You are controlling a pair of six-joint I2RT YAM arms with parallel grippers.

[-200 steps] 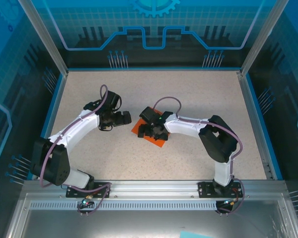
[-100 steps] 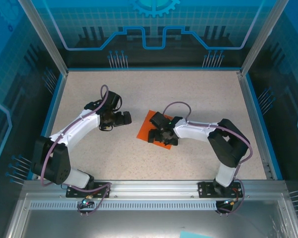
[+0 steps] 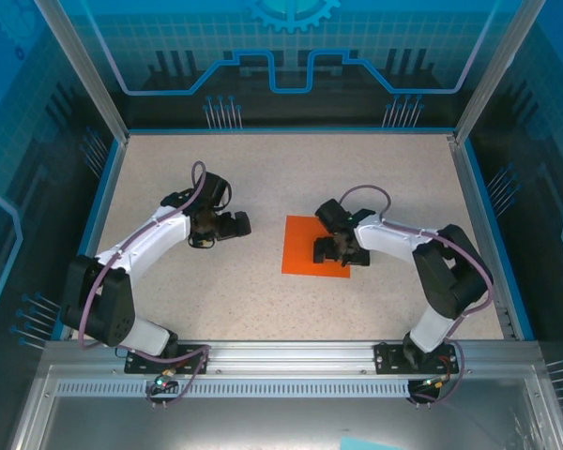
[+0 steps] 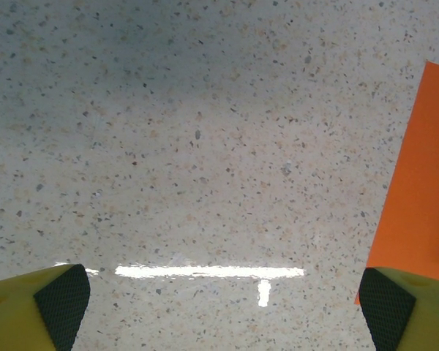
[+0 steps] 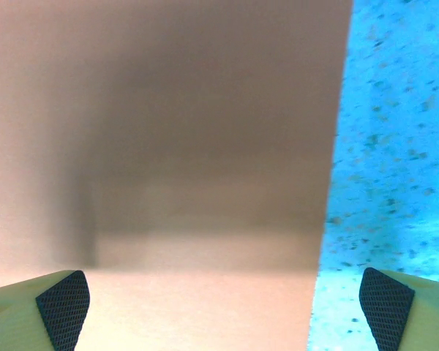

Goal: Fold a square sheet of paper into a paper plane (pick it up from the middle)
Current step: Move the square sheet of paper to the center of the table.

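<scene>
The square sheet of paper (image 3: 302, 248) is bright orange and lies flat on the speckled table (image 3: 263, 169), its edges square to the table, with no folds visible. My right gripper (image 3: 339, 253) hovers low over the sheet's right edge, jaws wide open and nothing between them. In the right wrist view the sheet (image 5: 168, 146) looks pinkish and spans most of the space under the open right gripper (image 5: 223, 311). My left gripper (image 3: 239, 225) stands open left of the sheet, apart from it. The left wrist view has the sheet's (image 4: 417, 190) edge by the right pad (image 4: 386, 307) of the left gripper (image 4: 223, 311).
A blue rim (image 3: 101, 202) and metal frame posts (image 3: 80, 66) bound the table on the left, back and right. An aluminium rail (image 3: 291, 352) carries both arm bases at the near edge. Bare tabletop lies behind and in front of the sheet.
The right gripper has swung rightward, and the sheet has shifted right with it and turned from a skewed diamond to square with the table. The left arm has hardly moved.
</scene>
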